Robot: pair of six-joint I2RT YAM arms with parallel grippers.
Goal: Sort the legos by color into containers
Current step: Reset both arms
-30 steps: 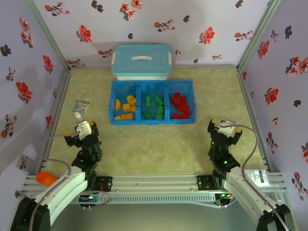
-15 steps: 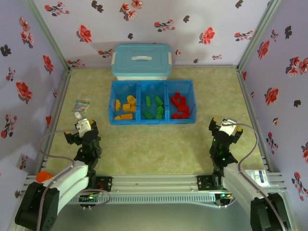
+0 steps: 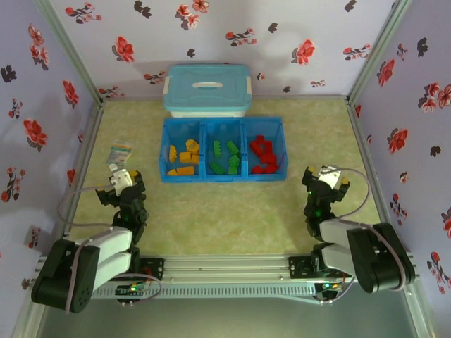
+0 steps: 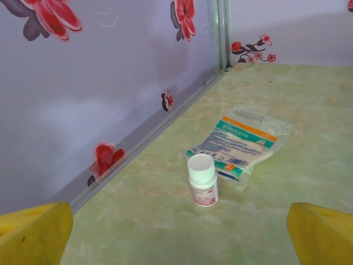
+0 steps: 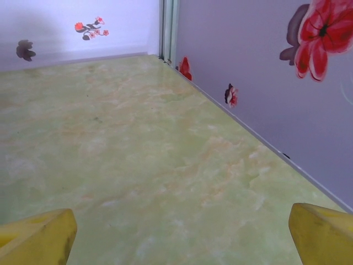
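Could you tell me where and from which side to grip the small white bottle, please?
Probably take the bottle by its round body below the cap, coming level from the near side: it stands upright, with a flat packet lying behind it.

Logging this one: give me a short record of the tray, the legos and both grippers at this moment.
tray: blue, three compartments side by side
left compartment: yellow-orange legos
middle compartment: green legos
right compartment: red legos
left gripper: open, empty, facing a pill bottle and a packet
right gripper: open, empty, over the table
behind tray: light-blue lidded box
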